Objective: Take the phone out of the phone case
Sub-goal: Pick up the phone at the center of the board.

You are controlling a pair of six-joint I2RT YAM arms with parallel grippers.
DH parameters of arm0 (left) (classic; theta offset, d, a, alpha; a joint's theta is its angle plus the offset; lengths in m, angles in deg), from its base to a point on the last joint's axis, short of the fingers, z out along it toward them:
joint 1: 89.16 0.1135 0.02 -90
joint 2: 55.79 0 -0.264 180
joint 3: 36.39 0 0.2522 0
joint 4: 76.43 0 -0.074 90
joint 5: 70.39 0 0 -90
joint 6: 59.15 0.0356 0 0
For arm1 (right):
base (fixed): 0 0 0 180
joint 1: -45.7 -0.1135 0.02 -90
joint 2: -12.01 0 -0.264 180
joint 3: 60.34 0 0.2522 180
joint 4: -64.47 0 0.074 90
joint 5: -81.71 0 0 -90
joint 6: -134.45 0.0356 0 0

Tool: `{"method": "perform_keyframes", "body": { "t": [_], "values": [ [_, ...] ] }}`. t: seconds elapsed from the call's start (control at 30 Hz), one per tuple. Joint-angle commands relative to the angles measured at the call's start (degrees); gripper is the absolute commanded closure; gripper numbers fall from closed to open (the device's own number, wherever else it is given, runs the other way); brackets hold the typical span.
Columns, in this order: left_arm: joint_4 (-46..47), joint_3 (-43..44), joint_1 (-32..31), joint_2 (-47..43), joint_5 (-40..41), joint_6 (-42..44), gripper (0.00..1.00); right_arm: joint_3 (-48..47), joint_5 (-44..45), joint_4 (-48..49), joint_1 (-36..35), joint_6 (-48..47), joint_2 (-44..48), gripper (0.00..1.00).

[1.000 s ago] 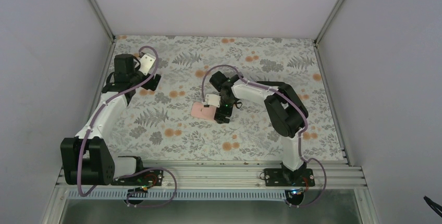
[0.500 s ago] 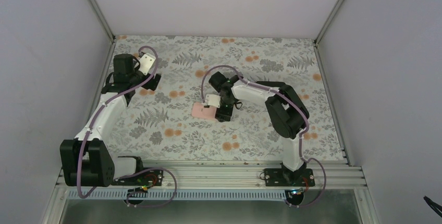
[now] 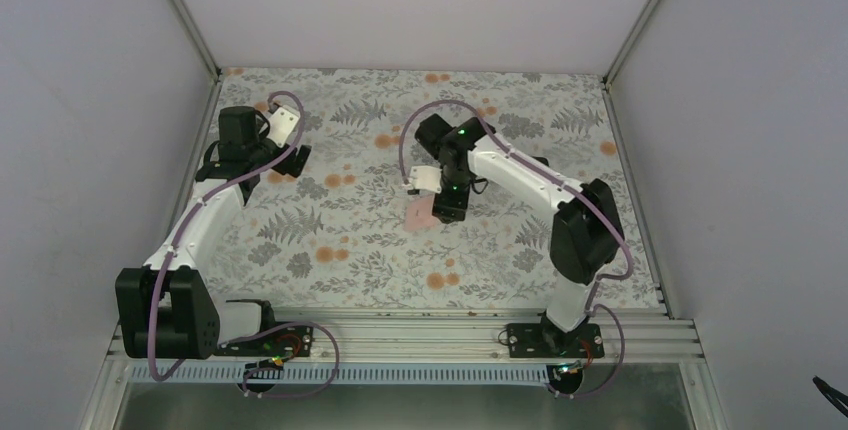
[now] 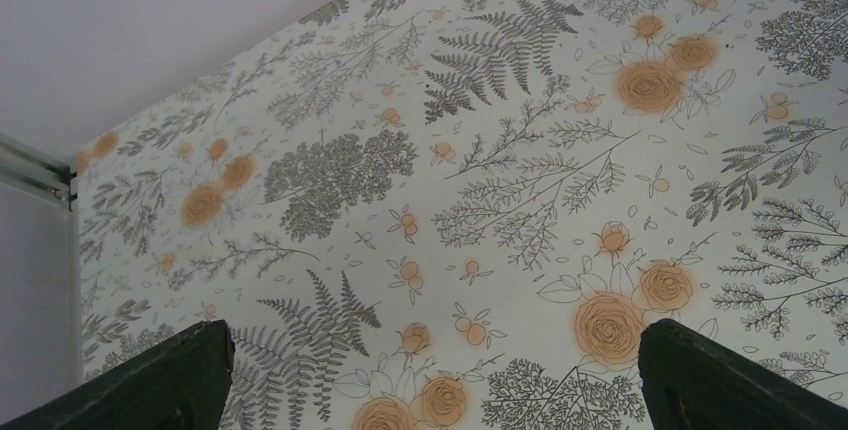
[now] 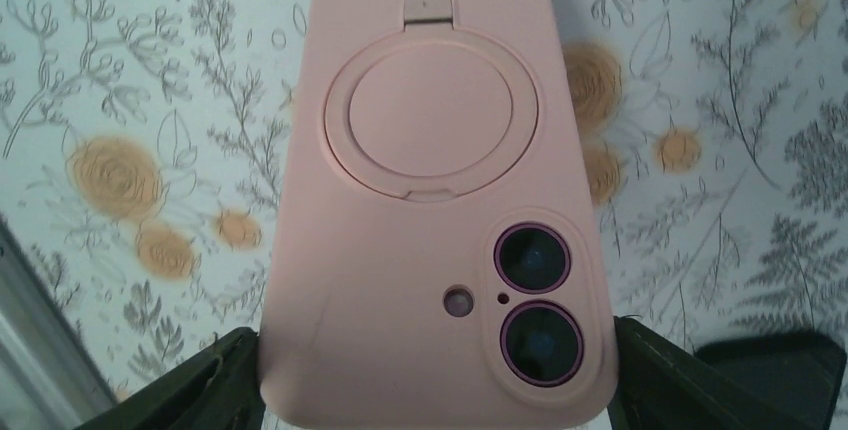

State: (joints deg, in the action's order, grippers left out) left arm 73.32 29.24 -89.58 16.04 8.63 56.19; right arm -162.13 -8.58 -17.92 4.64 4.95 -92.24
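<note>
The pale pink phone case fills the right wrist view back side up, with a round ring stand and the phone's two camera lenses showing through its corner cut-out. My right gripper is shut on the case's camera end, one finger on each long side, and holds it above the table. In the top view the case hangs tilted beside the right gripper near the table's middle. My left gripper is open and empty at the far left; its fingertips stand wide apart over the cloth.
The floral tablecloth covers the whole table. Grey walls with metal rails enclose it on three sides. A dark shape lies on the cloth beside the right finger; I cannot tell what it is.
My right gripper has lifted the pink case off the cloth and carried it up and to the right; the case now hangs tilted instead of lying flat. The left arm has not moved.
</note>
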Motion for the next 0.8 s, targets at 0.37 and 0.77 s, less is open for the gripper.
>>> {"method": "perform_keyframes", "body": {
  "t": [0.37, 0.77],
  "values": [
    [-0.8, 0.1, 0.3, 0.2, -4.0, 0.4, 0.00, -4.5, -3.2, -5.1, 4.1, -4.1, 5.6, 0.34],
    [-1.0, -1.6, 0.4, -0.9, -1.7, 1.6, 0.00, -15.5, -8.4, -5.0, 2.7, -4.9, -3.9, 0.33]
  ]
}}
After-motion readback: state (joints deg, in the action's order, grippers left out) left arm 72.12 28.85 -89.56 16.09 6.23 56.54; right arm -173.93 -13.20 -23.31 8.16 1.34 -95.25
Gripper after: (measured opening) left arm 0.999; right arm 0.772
